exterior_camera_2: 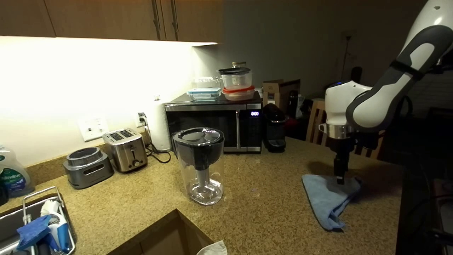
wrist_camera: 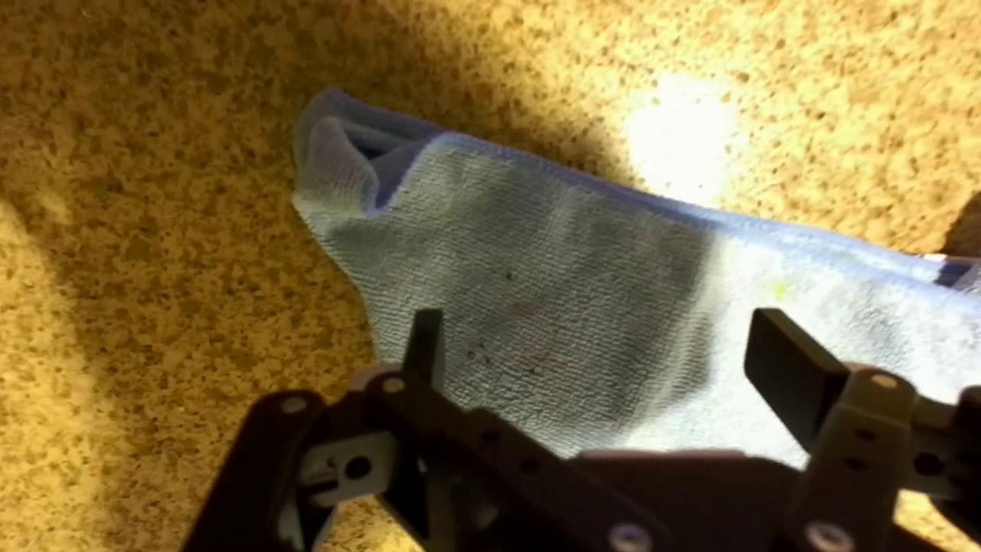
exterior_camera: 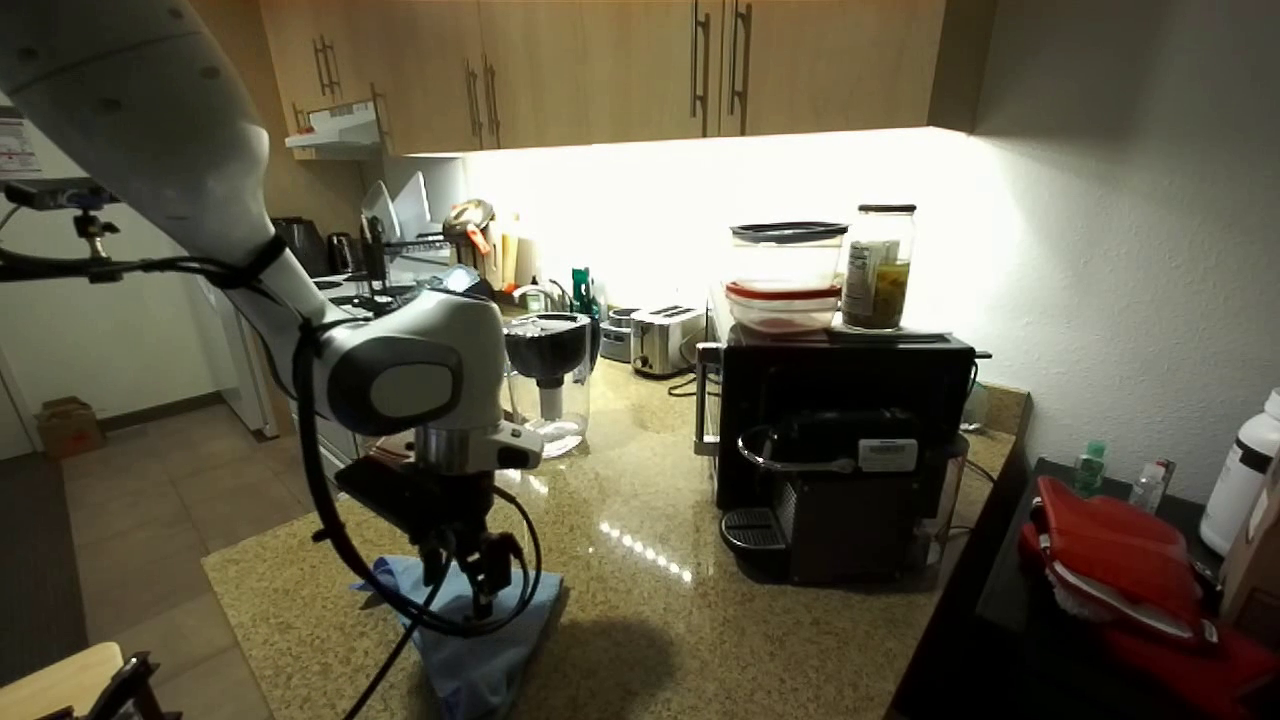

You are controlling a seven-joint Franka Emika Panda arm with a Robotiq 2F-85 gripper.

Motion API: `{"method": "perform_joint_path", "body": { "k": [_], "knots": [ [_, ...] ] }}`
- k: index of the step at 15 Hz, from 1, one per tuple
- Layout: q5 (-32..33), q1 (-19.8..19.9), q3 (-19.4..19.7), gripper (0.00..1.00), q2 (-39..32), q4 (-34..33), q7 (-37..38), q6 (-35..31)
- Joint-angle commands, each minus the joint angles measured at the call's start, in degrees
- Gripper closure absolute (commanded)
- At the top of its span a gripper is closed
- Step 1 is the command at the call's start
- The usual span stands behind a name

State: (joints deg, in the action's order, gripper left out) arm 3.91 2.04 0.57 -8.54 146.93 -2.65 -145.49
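Near an outer edge of the counter, pictured over a folded blue cloth. Caught with the pincer spread wide apart.

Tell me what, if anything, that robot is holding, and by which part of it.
Nothing: the gripper stands open over the blue cloth, with nothing pinched between its fingers.

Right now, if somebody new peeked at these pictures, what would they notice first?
Probably the big white robot arm, bent over the speckled counter with its gripper open over a blue cloth. Then maybe the clear pitcher with a dark top, standing on that counter, and, behind it in an exterior view, the black microwave with lidded containers stacked on top.
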Motion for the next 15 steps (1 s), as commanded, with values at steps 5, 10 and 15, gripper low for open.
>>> {"method": "perform_joint_path", "body": {
  "k": [5,10,15],
  "knots": [
    [-7.2,-4.1,-4.8,0.0,9.2,8.6,-5.5,-1.0],
    [-7.8,-7.5,-7.1,0.0,9.4,8.9,-15.4,-2.0],
    [-8.0,-8.0,-7.2,0.0,7.1,7.0,-28.6,-1.2]
  ]
}}
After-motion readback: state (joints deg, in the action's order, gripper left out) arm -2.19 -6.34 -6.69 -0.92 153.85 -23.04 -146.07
